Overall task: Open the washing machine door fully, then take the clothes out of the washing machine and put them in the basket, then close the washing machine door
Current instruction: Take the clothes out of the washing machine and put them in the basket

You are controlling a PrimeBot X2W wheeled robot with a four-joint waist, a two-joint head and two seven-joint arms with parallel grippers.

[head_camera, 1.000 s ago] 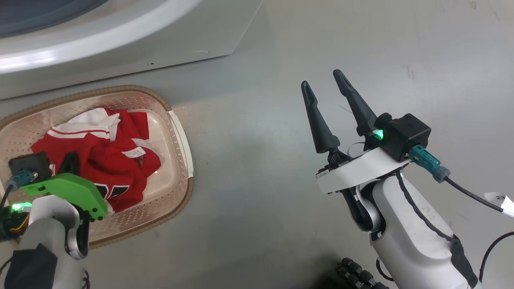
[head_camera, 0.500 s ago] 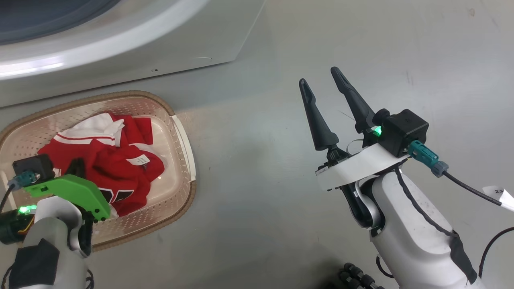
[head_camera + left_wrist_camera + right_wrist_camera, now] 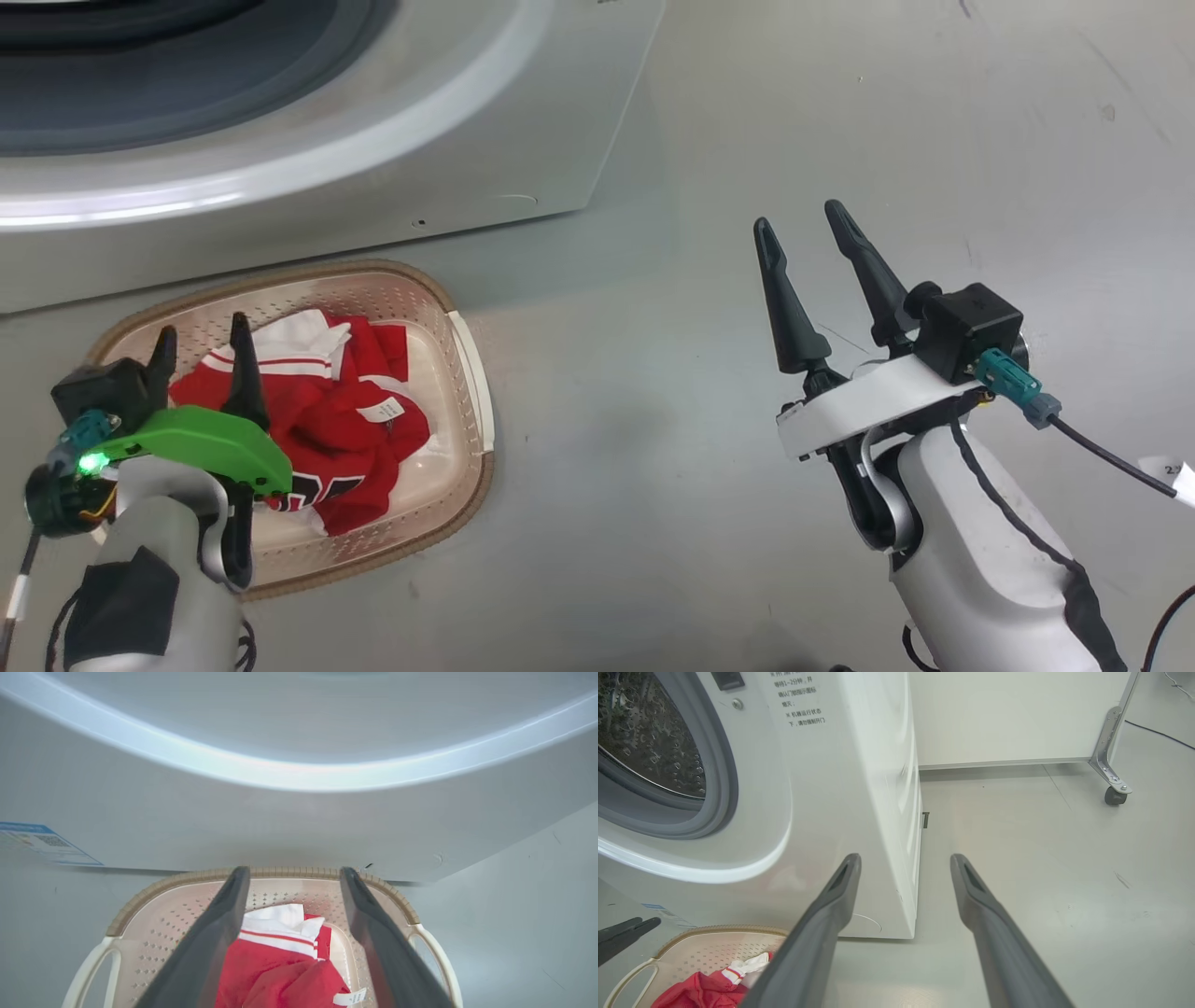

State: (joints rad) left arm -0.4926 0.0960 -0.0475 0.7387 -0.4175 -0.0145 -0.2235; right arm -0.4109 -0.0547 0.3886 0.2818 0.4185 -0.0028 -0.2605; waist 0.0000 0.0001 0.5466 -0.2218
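Note:
The clothes (image 3: 341, 439), red with white trim and a small white tag, lie heaped in the cream basket (image 3: 467, 355) on the floor in front of the washing machine (image 3: 523, 131). My left gripper (image 3: 203, 327) hangs over the basket's near end, open. In the left wrist view its fingers (image 3: 210, 942) stand apart above the clothes (image 3: 280, 975), with nothing between them. My right gripper (image 3: 798, 217) is open over bare floor to the right of the basket. The right wrist view shows the steel drum (image 3: 649, 742) uncovered. The washing machine door is out of view.
A blue label (image 3: 42, 842) sticks low on the machine's front. A white panel on a metal caster foot (image 3: 1113, 793) stands behind the machine to the right. Grey floor (image 3: 653, 467) stretches between the basket and my right arm.
My left gripper has opened and lifted a little. The head view has shifted, showing more of the machine. The right gripper stays open.

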